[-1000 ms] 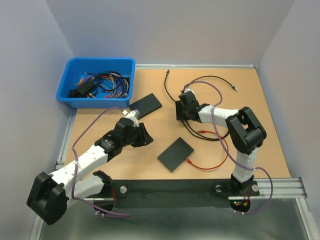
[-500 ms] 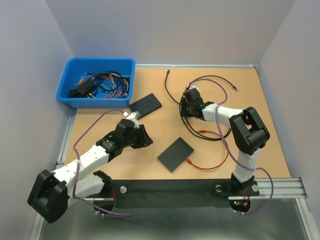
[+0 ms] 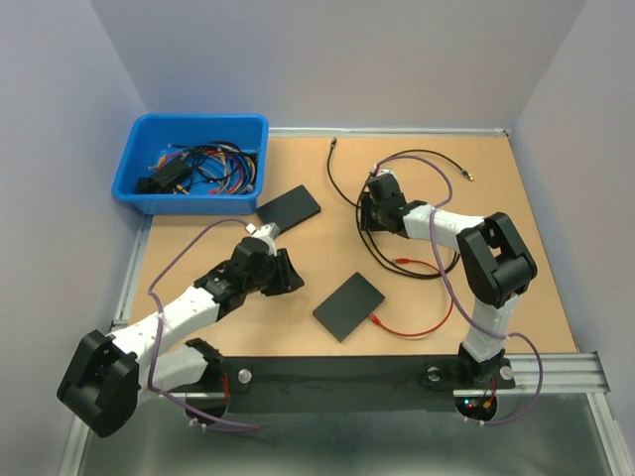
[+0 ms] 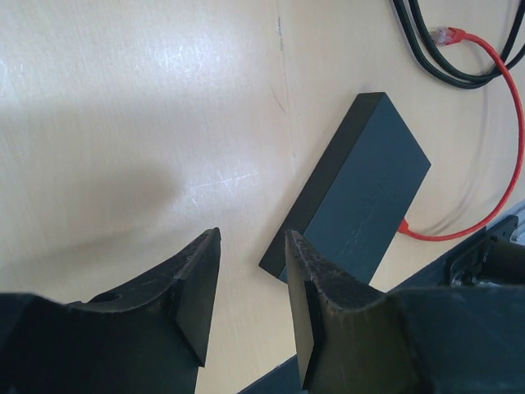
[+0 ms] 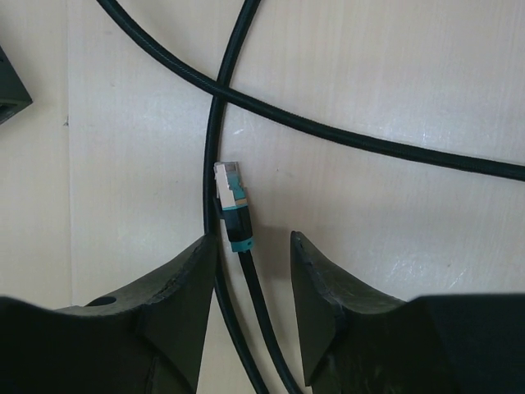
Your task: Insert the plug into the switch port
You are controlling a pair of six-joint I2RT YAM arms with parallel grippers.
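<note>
The plug (image 5: 230, 205), white and teal on a thin black cable, lies on the table just beyond my right gripper (image 5: 253, 241). That gripper is open, and the plug's cable runs between its fingers without being pinched. From above, the right gripper (image 3: 371, 210) sits low over the black cable loop (image 3: 365, 248). A flat black switch (image 3: 348, 305) lies at centre, with a red cable (image 3: 417, 327) at its near end. My left gripper (image 4: 252, 234) is open and empty, hovering over bare table just short of that switch (image 4: 361, 189). The left gripper (image 3: 287, 272) is left of the switch.
A second flat black box (image 3: 289, 207) lies behind the left arm; its corner (image 5: 10, 86) shows in the right wrist view. A blue bin (image 3: 139, 164) of cables sits at the back left. Black cables (image 5: 344, 135) cross the table near the plug. Walls enclose the table.
My right gripper has moved a little farther back along the black cable and its jaws have narrowed. The left arm has shifted only slightly.
</note>
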